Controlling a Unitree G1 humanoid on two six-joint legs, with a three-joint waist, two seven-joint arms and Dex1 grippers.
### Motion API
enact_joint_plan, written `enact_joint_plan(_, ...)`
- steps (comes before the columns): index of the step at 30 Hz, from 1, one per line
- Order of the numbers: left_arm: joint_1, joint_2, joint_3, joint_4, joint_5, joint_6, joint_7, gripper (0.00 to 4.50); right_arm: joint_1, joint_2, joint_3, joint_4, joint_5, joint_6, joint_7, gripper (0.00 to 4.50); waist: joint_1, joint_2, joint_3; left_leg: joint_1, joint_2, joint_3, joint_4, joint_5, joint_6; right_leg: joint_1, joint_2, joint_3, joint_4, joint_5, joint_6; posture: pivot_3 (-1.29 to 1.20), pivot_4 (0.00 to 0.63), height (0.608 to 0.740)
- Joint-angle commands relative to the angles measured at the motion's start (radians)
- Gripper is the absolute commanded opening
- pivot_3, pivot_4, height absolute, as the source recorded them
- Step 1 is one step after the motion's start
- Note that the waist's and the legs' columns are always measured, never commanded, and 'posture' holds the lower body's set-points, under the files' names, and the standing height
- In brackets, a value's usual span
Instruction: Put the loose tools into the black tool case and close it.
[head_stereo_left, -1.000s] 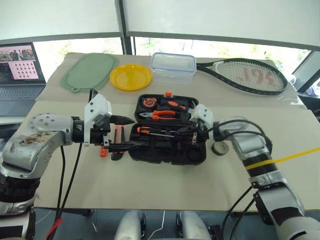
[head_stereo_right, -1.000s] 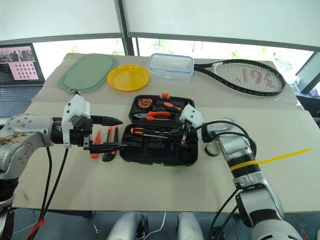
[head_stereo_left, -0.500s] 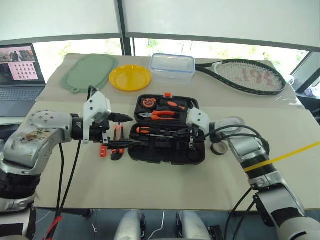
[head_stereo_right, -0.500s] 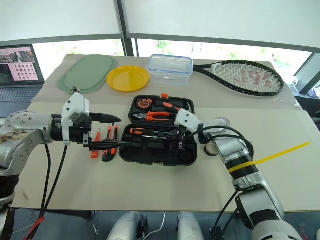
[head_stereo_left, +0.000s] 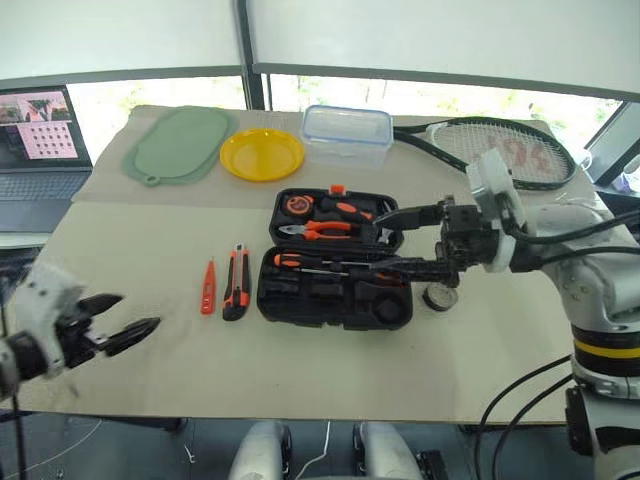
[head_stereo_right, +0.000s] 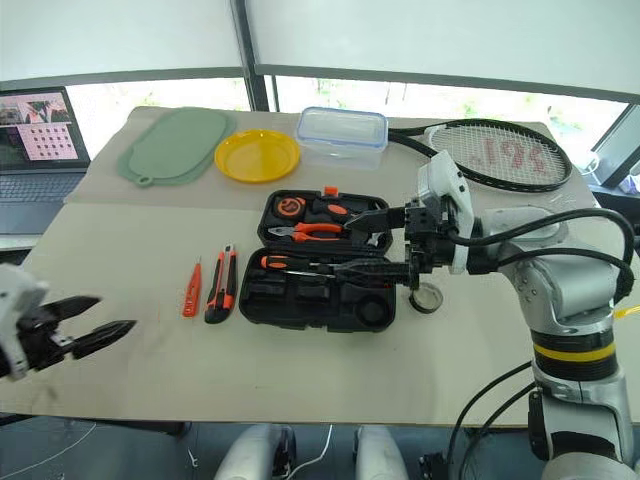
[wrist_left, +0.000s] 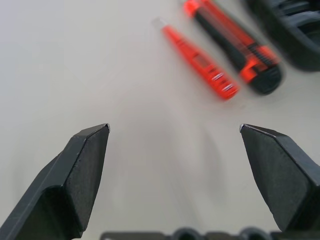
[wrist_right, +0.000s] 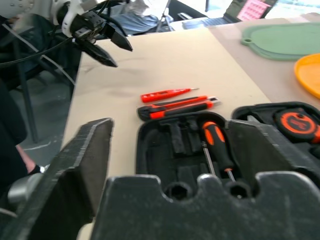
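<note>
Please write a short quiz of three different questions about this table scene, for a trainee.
1. True or false: the orange-black utility knife lies inside the black moulded tool case.
2. Which lies closer to the case: A, the knife, or B, the small orange tester pen?
3. How do the right gripper's jaws stand?

Key: 1 false, it lies on the table beside the case. 2 A. 3 open, holding nothing.

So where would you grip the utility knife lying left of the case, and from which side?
Take the utility knife across its mid-handle from above. It lies flat, long axis running away from the robot, with the tester pen close beside it, so the fingers probably need to straddle its narrow width. The open left gripper is nearest.
</note>
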Motion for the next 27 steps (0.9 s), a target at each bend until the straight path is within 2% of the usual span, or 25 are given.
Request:
enact_joint_plan(1, -0.049, 0.002, 0.020, -0.045, -0.047, 0.084, 0.070, 4.50, 0.012, -0.017, -0.042, -0.057, 0.058, 0.009, -0.027, 4.43, 0.006, 0.000, 0.000, 0.000, 0.000, 0.000, 0.000, 0.000, 0.000, 0.000, -0.001, 0.000, 0.000, 0.000, 0.000, 0.00, 0.150, 0.738)
enact_joint_plan(6, -0.315, 0.031, -0.091, -0.042, -0.149, 0.370, 0.223, 4.50, 0.024, -0.021, -0.035, -0.081, 0.076, 0.002, -0.065, 4.43, 0.017, -0.001, 0.000, 0.000, -0.001, -0.001, 0.000, 0.000, 0.000, 0.001, -0.001, -0.001, 0.000, 0.001, 0.000, 0.00, 0.150, 0.738)
enact_joint_plan(11, -0.655, -0.007, -0.275, 0.050, -0.119, 0.694, 0.391, 4.50, 0.042, -0.014, -0.045, -0.115, 0.086, -0.008, -0.133, 4.43, 0.002, -0.002, 0.000, 0.000, -0.002, -0.001, 0.000, 0.001, 0.000, 0.001, 0.002, 0.001, 0.001, 0.001, 0.001, 0.00, 0.150, 0.738)
enact_joint_plan(18, -0.944, -0.052, -0.579, 0.352, -0.016, 0.722, 0.508, 4.50, 0.103, 0.003, -0.066, -0.189, 0.134, -0.003, -0.208, 4.43, 0.008, -0.004, 0.001, -0.001, -0.004, -0.002, 0.000, 0.001, -0.003, 0.001, 0.005, 0.002, 0.002, 0.001, 0.000, 0.00, 0.150, 0.738)
enact_joint_plan(27, -1.041, -0.102, -0.695, 0.446, 0.021, 0.710, 0.484, 4.50, 0.142, 0.011, -0.068, -0.229, 0.160, -0.018, -0.282, 4.43, 0.005, -0.006, 0.003, -0.001, -0.003, -0.002, 0.000, 0.001, -0.002, 0.000, 0.005, 0.002, 0.002, 0.001, 0.000, 0.00, 0.150, 0.738)
